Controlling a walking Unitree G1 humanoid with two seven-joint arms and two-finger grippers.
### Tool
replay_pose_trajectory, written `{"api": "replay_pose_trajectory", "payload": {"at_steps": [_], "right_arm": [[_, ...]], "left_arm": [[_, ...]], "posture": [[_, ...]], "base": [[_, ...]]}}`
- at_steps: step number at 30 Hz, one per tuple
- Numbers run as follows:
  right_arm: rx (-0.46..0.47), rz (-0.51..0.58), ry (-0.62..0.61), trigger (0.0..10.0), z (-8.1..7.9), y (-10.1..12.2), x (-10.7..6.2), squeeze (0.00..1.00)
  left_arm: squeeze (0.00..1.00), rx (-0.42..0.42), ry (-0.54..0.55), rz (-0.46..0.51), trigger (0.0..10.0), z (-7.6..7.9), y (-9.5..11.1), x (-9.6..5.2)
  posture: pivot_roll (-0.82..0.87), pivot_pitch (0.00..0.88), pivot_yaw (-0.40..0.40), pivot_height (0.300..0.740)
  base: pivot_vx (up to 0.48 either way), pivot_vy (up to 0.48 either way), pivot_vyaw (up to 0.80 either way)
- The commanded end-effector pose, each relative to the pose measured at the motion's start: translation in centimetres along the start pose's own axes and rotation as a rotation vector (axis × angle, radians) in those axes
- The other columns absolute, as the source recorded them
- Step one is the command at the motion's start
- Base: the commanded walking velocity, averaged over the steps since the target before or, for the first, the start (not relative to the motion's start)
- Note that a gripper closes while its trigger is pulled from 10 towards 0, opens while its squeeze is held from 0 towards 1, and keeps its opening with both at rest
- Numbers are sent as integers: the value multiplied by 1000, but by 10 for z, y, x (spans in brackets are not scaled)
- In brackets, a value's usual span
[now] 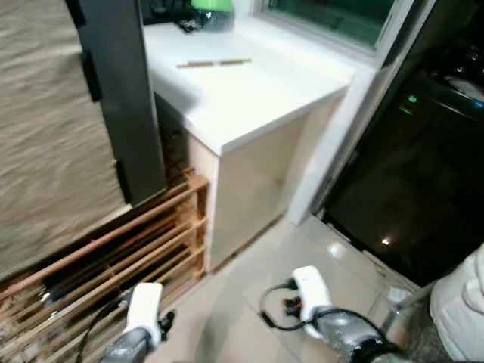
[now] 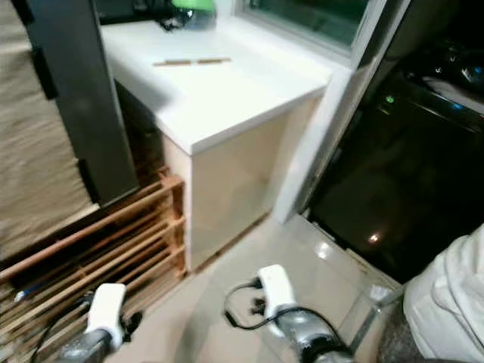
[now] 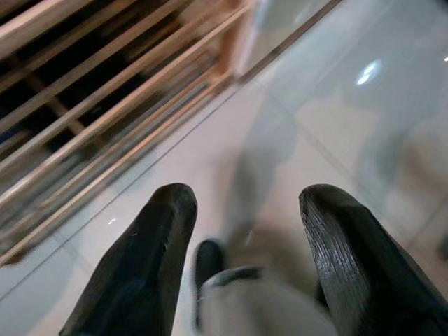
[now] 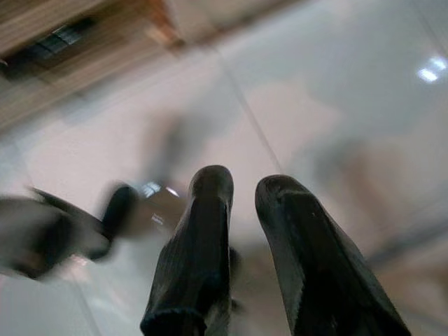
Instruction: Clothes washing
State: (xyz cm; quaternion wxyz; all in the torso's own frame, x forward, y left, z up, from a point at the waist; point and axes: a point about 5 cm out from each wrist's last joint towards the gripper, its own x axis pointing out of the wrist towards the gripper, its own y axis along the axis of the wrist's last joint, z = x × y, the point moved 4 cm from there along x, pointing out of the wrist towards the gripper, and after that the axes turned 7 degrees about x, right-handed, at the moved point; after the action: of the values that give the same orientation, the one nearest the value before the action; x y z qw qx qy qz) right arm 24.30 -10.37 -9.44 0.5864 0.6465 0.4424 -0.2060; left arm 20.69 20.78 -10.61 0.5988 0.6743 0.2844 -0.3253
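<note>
While both arms hang low at the bottom of the frame, the scene ahead is crowded with furniture. A white worktop [image 1: 249,94] fills the upper centre, carried on a pale cabinet; on it lie two thin brown sticks [image 1: 214,63] end to end, and a green object [image 1: 212,6] sits at its far edge (too blurred to name). A dark upright panel [image 1: 121,91] stands at upper left, and below it a wooden slatted rack [image 1: 113,257] runs to the lower left, just beside the cabinet. A white window frame [image 1: 340,144] slants down the centre right. Right of it is a dark machine [image 1: 423,166] with a small green light, possibly the washer. One bundle of white cloth [image 1: 461,310] shows at the lower right edge, near the right arm and apart from its claw.

Over the glossy floor tiles [image 3: 336,126], the left claw [image 3: 245,231] is spread wide with nothing between its fingers. The right claw [image 4: 241,210] is narrow, its two fingers almost touching and empty.
</note>
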Motion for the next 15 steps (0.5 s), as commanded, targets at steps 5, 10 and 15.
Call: {"api": "replay_pose_trajectory", "payload": {"at_steps": [5,10,15], "right_arm": [[-12,-47,-66,10000,24,-17,-7,0],[-20,-82,-78,10000,29,-24,-9,0],[-21,-91,-91,10000,32,-26,-10,0]], "left_arm": [[0,-14,-41,41,10000,18,14,5],[0,-16,-42,42,10000,19,14,6],[0,-15,-44,43,10000,19,14,6]], "posture": [[169,0,-83,740],[163,0,-84,740],[163,0,-84,740]], "base": [[0,0,0],[0,0,0],[0,0,0]]}}
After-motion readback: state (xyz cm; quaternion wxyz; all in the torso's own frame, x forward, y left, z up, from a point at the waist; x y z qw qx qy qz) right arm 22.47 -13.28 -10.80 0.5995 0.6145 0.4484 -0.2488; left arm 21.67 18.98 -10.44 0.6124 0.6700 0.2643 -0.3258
